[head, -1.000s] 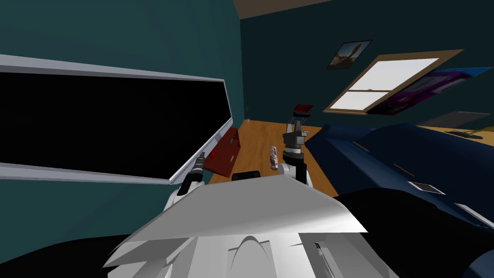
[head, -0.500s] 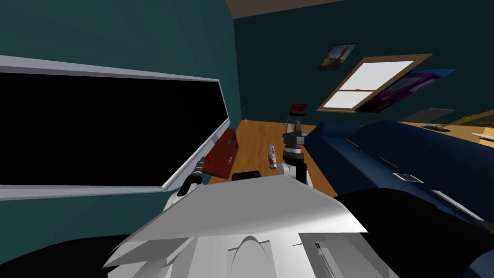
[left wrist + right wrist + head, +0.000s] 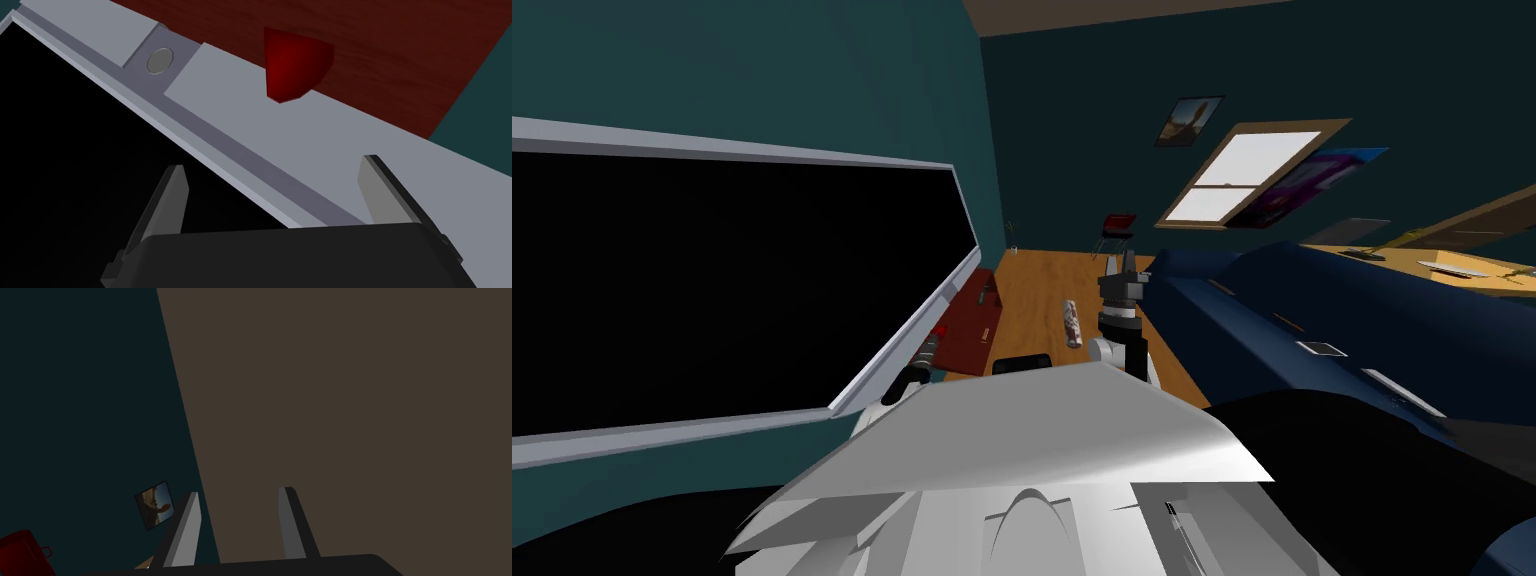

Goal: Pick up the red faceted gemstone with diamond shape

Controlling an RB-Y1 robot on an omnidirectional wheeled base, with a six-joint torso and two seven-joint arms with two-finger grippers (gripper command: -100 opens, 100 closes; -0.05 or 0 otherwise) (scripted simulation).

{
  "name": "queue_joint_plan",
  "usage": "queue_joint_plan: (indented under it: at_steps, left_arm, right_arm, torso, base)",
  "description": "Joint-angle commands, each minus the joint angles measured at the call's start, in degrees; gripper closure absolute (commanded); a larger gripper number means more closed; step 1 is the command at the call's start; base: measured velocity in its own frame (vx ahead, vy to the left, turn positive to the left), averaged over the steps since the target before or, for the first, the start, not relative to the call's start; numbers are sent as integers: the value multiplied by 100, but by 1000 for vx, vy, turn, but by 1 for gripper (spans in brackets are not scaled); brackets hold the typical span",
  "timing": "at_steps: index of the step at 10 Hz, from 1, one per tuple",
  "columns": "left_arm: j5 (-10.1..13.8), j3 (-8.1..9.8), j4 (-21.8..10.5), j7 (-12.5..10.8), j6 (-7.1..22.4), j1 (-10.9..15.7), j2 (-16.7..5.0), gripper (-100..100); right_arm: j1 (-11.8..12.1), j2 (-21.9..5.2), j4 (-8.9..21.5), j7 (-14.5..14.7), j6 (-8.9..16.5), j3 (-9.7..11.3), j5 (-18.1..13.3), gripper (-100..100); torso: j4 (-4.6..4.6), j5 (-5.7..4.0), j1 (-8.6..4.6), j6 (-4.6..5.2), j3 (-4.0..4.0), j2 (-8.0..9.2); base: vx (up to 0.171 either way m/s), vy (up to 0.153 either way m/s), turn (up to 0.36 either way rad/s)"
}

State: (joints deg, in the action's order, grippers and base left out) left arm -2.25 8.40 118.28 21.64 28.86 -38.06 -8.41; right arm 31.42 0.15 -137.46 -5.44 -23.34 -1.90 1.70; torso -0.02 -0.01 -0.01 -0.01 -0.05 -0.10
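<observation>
Left gripper (image 3: 272, 192) is reaching low beside the grey screen frame (image 3: 280, 150), fingers spread wide, holding nothing. Red gemstone (image 3: 295, 62) is lying just ahead, at the edge of the dark red table (image 3: 400, 60). I am still turning rightward. Right gripper (image 3: 1121, 268) is pointing upward, fingers parted, empty. Left wrist view is showing the gemstone's facets; head view, a speck.

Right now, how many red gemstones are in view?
1. The red gemstone sits on the dark red surface beside the grey frame, ahead of the open left end effector. The frame may hide others.
</observation>
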Motion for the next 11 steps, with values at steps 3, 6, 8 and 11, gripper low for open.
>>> queue_joint_plan:
  at_steps: [3,6,8,11]
  left_arm:
    - [54,56,-196,234,575,-42,-146,-100]
    - [71,84,-351,421,966,-52,-243,-100]
    - [79,97,-426,513,1203,-50,-293,-100]
    - [106,128,-632,772,1677,-27,-444,-100]
  right_arm:
    - [1,0,0,0,0,0,0,0]
    - [0,0,0,0,0,0,0,0]
    - [1,0,0,0,0,-1,0,0]
    - [1,0,0,0,0,-1,0,0]
  torso:
    - [-1,0,1,-2,-2,-3]
    - [-1,1,5,0,-2,-4]
    - [-2,1,6,-4,-4,-7]
    - [-3,2,13,-2,-9,-15]
  base:
    - [40,-7,-132]
    - [46,5,-148]
    - [43,7,-82]
    - [72,22,-165]
